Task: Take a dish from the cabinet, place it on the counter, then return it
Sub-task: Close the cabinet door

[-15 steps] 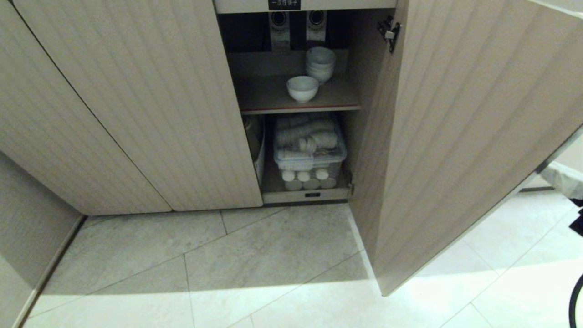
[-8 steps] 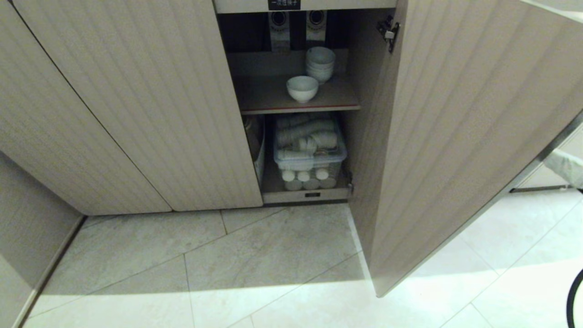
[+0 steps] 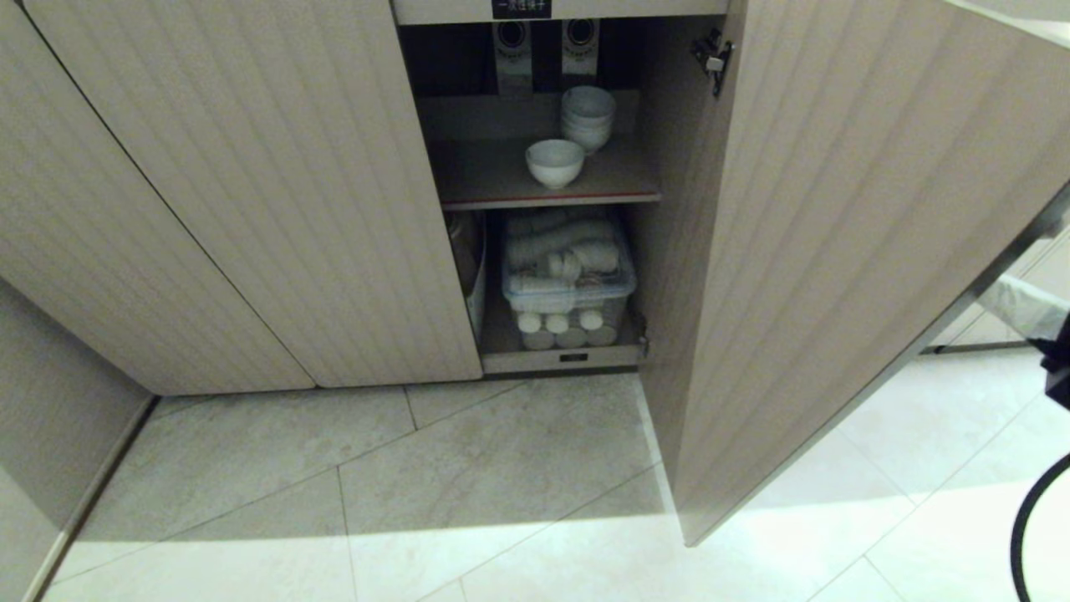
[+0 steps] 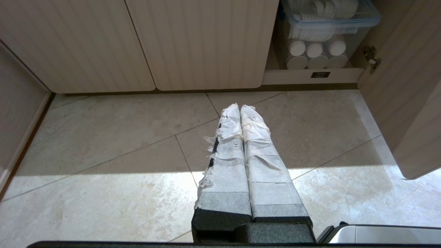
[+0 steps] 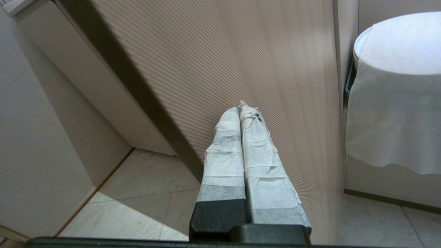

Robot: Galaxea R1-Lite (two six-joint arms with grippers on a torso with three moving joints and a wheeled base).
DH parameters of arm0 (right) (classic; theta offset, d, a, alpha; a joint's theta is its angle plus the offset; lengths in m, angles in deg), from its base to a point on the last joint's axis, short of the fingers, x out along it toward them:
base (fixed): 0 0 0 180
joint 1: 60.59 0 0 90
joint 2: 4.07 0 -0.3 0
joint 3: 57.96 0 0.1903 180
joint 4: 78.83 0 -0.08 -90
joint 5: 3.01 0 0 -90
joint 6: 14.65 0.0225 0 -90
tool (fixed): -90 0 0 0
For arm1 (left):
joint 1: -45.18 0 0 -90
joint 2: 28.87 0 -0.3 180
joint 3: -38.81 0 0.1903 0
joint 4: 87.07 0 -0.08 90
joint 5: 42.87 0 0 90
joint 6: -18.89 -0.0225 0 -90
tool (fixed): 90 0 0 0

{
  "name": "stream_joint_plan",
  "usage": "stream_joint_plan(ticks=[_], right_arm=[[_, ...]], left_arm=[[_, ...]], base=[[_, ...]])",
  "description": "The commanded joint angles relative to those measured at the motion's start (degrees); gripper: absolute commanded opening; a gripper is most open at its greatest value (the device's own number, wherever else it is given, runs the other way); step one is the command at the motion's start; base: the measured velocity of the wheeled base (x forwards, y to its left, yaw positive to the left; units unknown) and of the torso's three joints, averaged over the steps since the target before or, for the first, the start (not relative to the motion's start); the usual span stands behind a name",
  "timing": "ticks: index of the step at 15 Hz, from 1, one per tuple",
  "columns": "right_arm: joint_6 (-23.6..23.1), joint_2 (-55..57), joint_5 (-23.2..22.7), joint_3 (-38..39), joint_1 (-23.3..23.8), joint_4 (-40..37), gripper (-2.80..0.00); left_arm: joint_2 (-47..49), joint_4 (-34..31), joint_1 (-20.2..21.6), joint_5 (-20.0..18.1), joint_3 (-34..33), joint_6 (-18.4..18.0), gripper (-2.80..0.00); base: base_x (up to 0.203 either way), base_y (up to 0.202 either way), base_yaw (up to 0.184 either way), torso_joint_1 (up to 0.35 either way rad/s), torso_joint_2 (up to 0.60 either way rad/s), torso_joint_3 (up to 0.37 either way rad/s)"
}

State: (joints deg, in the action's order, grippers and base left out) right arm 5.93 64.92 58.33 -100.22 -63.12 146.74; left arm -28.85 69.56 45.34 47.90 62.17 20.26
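While the dish (image 3: 554, 161) sits on the cabinet (image 3: 535, 180) shelf at upper centre, right gripper (image 5: 240, 107) and left gripper (image 4: 240, 107) are closed, empty.

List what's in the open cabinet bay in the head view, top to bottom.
Black label → two hanging tags → stack of white bowls → single white bowl → red-edged shelf → clear bin of white ware → row of white cylinders → small black base label.

On the cabinet (image 3: 251, 209) shelf (image 3: 493, 180), a bowl (image 3: 554, 161) sits before a stack (image 3: 588, 117); a bin (image 3: 568, 280) lies below.
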Motion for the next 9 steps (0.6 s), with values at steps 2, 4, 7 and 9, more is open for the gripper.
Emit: stream_joint_plan(ticks=[2, 4, 7, 9], right_arm=[[0.1, 2.5, -0.2, -0.3, -0.1, 0.9, -2.80], [-0.1, 3.5, -0.2, -0.4, -1.9, 2.3, -2.80], [-0.4, 5.5, 0.0, -1.8, -5.2, 2.9, -2.80], [-0.5, 6.8, 0.1, -3.4, -6.9, 2.8, -2.80]], left_arm=[[0.0, 0.0, 0.0, 0.0, 0.0, 0.0, -2.80], [0.0, 0.0, 0.0, 0.0, 0.0, 0.0, -2.80], [0.0, 0.0, 0.0, 0.0, 0.0, 0.0, -2.80], [0.0, 0.0, 0.0, 0.0, 0.0, 0.0, -2.80]], base=[[0.000, 0.000, 0.000, 0.000, 0.00, 0.000], [0.000, 0.000, 0.000, 0.000, 0.00, 0.000], [0.000, 0.000, 0.000, 0.000, 0.00, 0.000], [0.000, 0.000, 0.000, 0.000, 0.00, 0.000]])
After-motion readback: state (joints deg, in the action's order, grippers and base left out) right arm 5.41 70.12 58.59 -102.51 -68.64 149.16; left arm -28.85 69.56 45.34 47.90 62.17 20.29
